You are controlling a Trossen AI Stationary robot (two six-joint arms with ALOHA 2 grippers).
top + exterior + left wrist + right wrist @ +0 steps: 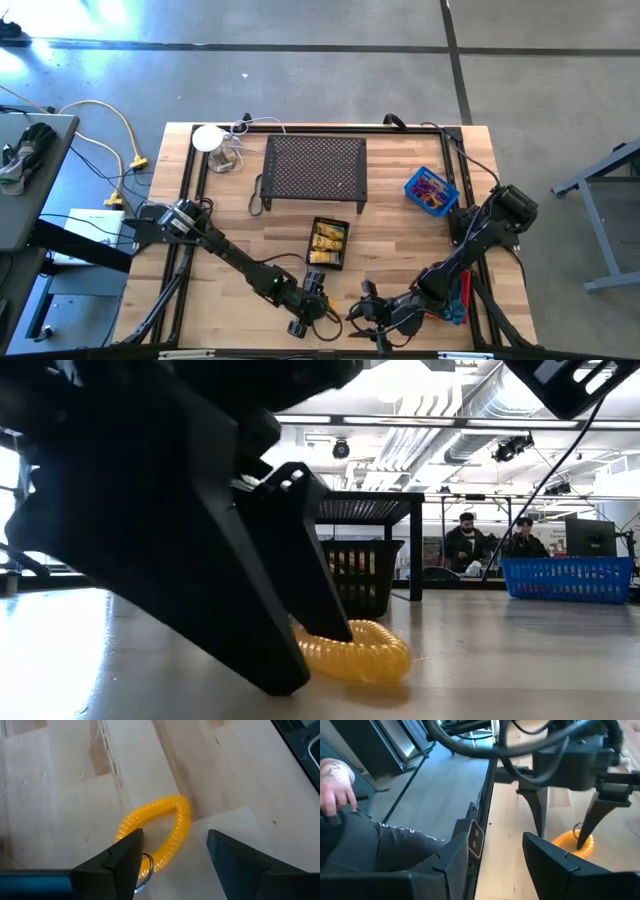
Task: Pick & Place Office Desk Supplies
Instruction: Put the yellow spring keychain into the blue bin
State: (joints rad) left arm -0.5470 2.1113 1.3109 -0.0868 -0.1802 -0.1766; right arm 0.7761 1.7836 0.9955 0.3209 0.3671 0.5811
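Reaching low over the table, left gripper (172, 852) spread open astride yellow coil ring (167, 827); ungrasped

Grey concrete floor (300, 70), bright ceiling lights (400, 380) w/ ducts

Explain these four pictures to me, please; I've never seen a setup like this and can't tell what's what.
Two dark robot arms work at a wooden table. One picture looks straight down, one looks level across the tabletop, and two come from cameras on the arms' wrists. The left pincer stands open over a yellow coil ring lying on the wood, nothing gripped yet. The right pincer waits open close by, empty. Also on the table: a black perforated stand, a black basket and a blue basket.
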